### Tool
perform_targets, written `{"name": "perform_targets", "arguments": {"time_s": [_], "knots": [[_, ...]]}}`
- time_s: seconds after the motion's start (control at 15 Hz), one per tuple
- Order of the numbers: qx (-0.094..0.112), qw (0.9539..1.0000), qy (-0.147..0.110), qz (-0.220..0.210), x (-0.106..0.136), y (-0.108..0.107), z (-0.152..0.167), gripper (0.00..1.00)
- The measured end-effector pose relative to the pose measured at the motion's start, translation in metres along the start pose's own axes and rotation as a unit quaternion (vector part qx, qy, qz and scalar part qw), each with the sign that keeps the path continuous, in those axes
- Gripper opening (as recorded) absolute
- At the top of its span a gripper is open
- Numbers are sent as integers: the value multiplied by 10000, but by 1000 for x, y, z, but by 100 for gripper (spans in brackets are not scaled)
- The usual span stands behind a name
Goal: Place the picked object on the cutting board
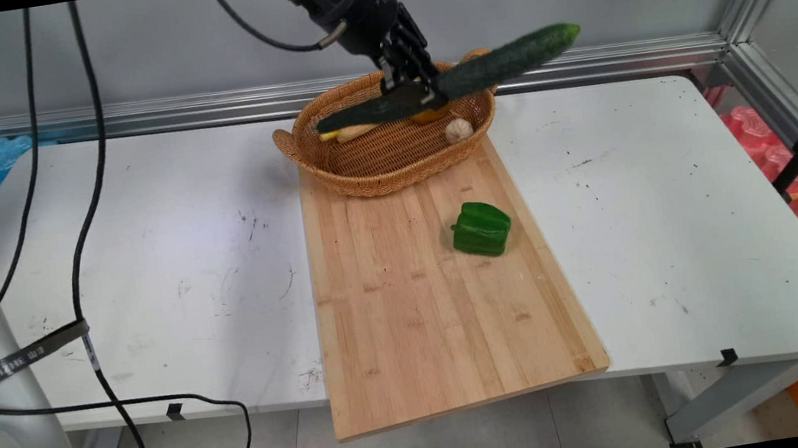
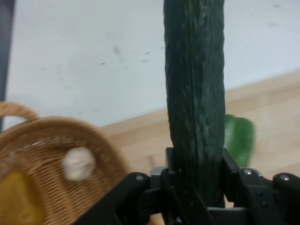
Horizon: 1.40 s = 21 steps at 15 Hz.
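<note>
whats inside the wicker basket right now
In the wicker basket lie a garlic bulb, a pale yellowish vegetable and something orange-yellow. The gripper and the cucumber it holds above cover part of the basket's inside, so more may be hidden.

My main view looks down from above the near side of the table, facing the wall behind it and taking in the whole top from some way off. My hand view rides on the gripper, looking along its jaws from very near. Both show the cucumber, wicker basket, garlic bulb, green pepper and cutting board.
</note>
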Motion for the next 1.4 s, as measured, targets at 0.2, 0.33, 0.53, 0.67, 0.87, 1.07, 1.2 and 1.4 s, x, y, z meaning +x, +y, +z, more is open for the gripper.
{"name": "perform_targets", "arguments": {"time_s": [0.2,0.33,0.53,0.67,0.87,1.07,1.2,1.4], "knots": [[-248,9995,-22,205,5,30,-4,0],[-410,9987,-59,284,7,50,-3,0],[-563,9977,-120,347,6,70,1,0],[-654,9970,-173,374,6,84,7,0],[-772,9959,-283,383,4,104,22,0],[-855,9947,-437,370,0,122,46,0],[-898,9938,-543,357,-4,132,63,0],[-940,9926,-699,321,-9,143,86,0]]}}
